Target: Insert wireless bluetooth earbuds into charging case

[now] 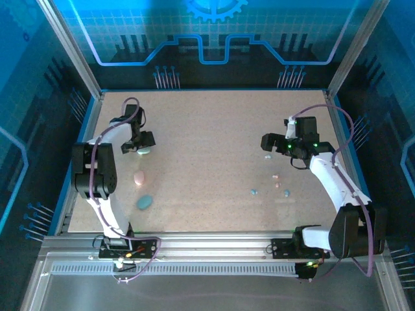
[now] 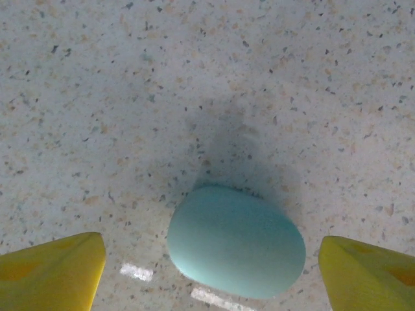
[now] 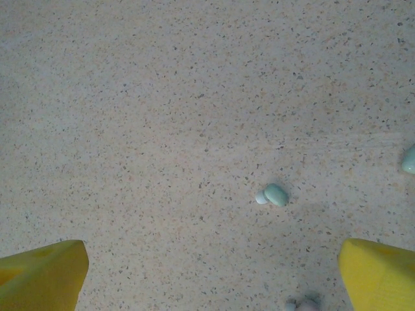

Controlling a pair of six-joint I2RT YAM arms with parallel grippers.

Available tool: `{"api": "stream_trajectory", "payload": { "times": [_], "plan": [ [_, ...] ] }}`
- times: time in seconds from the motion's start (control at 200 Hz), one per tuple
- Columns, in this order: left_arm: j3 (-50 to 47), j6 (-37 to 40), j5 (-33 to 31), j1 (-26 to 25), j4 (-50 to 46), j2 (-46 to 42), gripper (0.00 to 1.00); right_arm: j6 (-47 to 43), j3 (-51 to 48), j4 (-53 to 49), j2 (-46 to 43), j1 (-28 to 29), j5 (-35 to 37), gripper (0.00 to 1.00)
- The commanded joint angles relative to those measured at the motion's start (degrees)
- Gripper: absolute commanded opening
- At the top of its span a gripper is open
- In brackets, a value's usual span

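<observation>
A pale blue-green oval charging case [image 2: 237,241] lies shut on the table, between the yellow fingers [image 2: 52,272] of my left gripper [image 2: 211,254], which is open and not touching it. From above, that case [image 1: 144,151] peeks out under the left gripper [image 1: 141,144]. My right gripper [image 3: 213,259] hovers open over bare table. A small pale green earbud [image 3: 272,194] lies ahead of it, a second earbud [image 3: 410,160] at the right edge, a third earbud [image 3: 301,304] at the bottom. In the top view the right gripper [image 1: 282,150] is above scattered earbuds [image 1: 267,156].
A pink case [image 1: 139,177] and a teal case [image 1: 144,202] lie nearer the left arm's base. More earbuds sit near the right arm: a pinkish pair [image 1: 277,180], a blue earbud [image 1: 254,192] and another blue earbud [image 1: 286,192]. Blue walls enclose the table [image 1: 207,129].
</observation>
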Motion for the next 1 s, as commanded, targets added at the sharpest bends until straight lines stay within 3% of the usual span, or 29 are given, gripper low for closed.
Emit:
{"api": "stream_trajectory", "payload": {
  "times": [0.0,0.385,0.695,0.9,0.996],
  "plan": [
    [2.8,1.9,1.9,0.2,-3.5,2.6,0.85,1.0,1.9,-2.1,1.2,-0.1,0.9,1.0],
    [7.6,5.2,0.6,-2.7,-7.6,9.0,0.79,0.4,2.9,-3.9,4.0,-0.1,0.5,1.0],
    [9.7,6.7,-0.5,-5.2,-10.0,9.3,0.64,0.0,2.4,-4.5,2.9,-0.1,1.2,1.0],
    [11.2,2.4,2.6,-12.0,-11.4,7.1,0.64,0.5,1.6,-3.8,2.2,-0.1,0.7,1.0],
    [11.9,-0.4,5.8,-17.7,-10.0,6.5,0.64,0.9,1.4,-3.4,2.3,-0.1,-0.1,1.0]
  ]
}}
